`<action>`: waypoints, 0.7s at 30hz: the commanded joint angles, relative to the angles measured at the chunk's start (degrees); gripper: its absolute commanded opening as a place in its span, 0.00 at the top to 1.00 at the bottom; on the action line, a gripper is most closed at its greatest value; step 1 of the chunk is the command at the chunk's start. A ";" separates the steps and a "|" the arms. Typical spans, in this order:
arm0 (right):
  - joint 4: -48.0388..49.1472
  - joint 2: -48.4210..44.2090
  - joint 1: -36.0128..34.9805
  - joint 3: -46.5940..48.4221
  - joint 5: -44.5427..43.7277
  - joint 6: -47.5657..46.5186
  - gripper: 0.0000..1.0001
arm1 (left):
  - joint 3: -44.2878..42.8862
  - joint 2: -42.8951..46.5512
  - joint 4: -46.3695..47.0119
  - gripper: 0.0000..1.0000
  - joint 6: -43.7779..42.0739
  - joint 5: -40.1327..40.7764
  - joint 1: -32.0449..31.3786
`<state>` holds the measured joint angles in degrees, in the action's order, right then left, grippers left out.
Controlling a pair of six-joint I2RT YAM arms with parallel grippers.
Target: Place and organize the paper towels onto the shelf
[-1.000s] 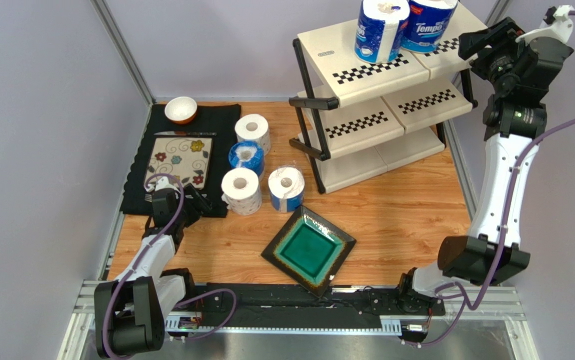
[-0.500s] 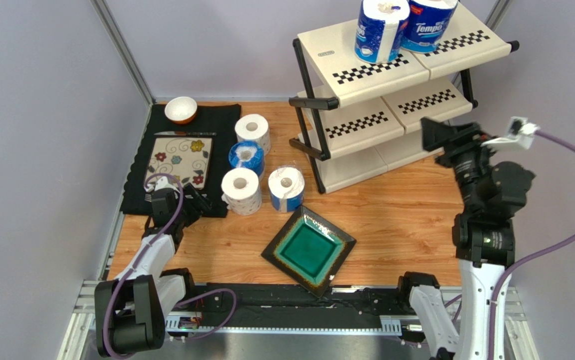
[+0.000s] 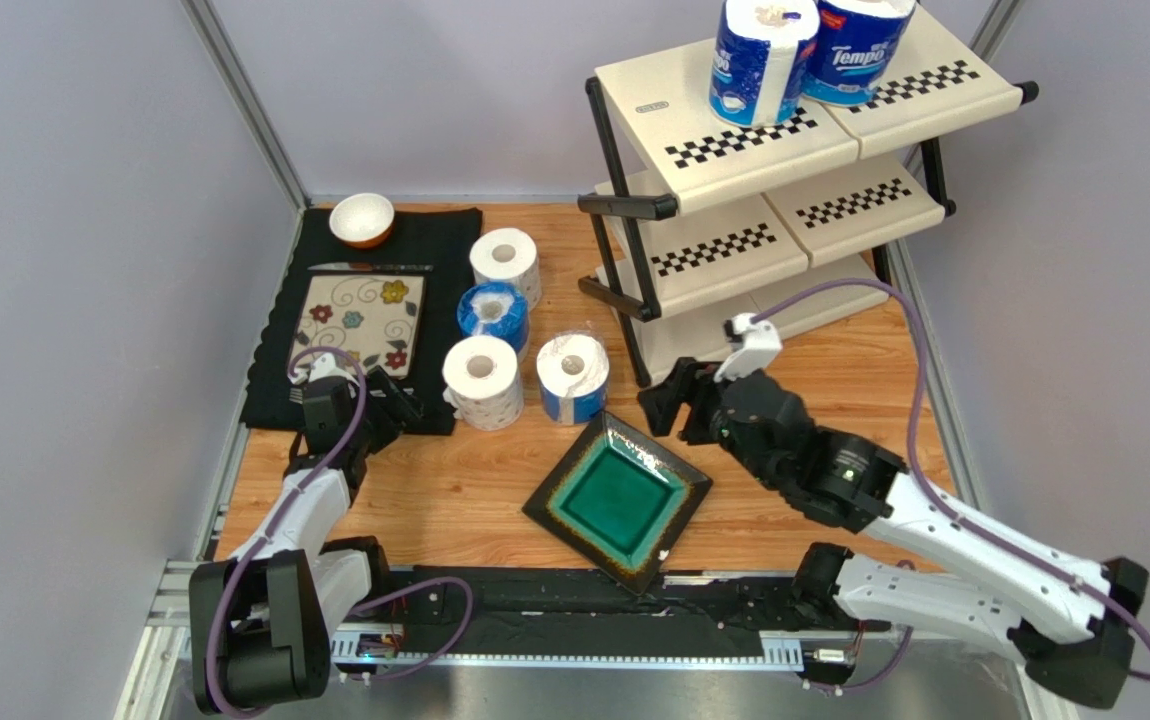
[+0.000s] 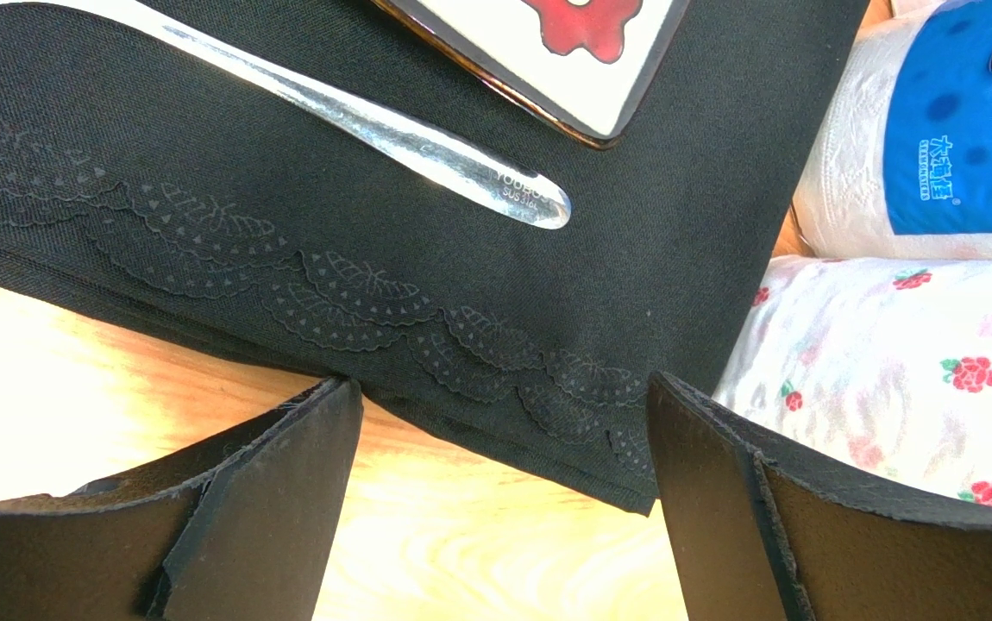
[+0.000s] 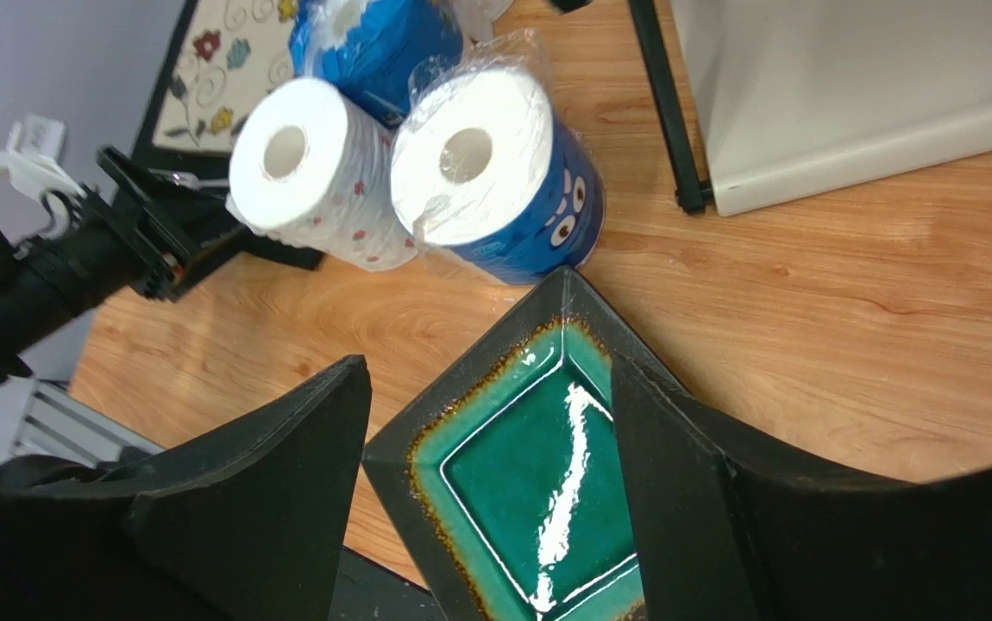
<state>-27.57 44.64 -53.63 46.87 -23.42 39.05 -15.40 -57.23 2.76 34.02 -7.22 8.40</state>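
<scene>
The shelf point(image 3: 777, 225) stands at the back right with two wrapped paper towels point(image 3: 762, 60) point(image 3: 855, 45) on its top tier. Several more paper towels sit in a cluster mid-table: a white one point(image 3: 506, 266), a blue one point(image 3: 493, 315), a floral one point(image 3: 482, 381) point(image 5: 307, 175) and a blue-wrapped one point(image 3: 572, 378) point(image 5: 501, 168). My right gripper point(image 3: 667, 408) point(image 5: 488, 505) hangs open and empty over the green plate, just right of the blue-wrapped roll. My left gripper point(image 3: 386, 402) point(image 4: 501, 518) is open and empty at the placemat's near edge, left of the floral roll point(image 4: 903, 375).
A green square plate point(image 3: 617, 497) point(image 5: 527, 479) lies in front of the rolls. The black placemat point(image 3: 273, 375) point(image 4: 333, 259) carries a flowered dish point(image 3: 359, 321), a metal utensil point(image 4: 372, 123) and a small bowl point(image 3: 362, 219). The shelf's black legs point(image 3: 626, 300) stand near the rolls.
My right arm has swung down from beside the shelf's top tier to low over the table by the green plate, jaws a little wider. The left arm has stayed put.
</scene>
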 commanded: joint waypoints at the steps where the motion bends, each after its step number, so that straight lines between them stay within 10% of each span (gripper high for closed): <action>1: 2.78 8.94 -10.50 5.41 -15.59 -3.88 0.28 | 1.78 -0.95 -3.03 0.10 0.78 -1.30 0.12; 21: 8.24 42.62 -10.37 30.73 2.56 -17.61 0.27 | 1.95 -0.77 -3.03 0.10 0.61 -0.69 0.12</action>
<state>-20.69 84.62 -67.16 72.97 -25.98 21.65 -15.35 -57.23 2.85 34.02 -7.22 8.40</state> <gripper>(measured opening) 0.733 0.896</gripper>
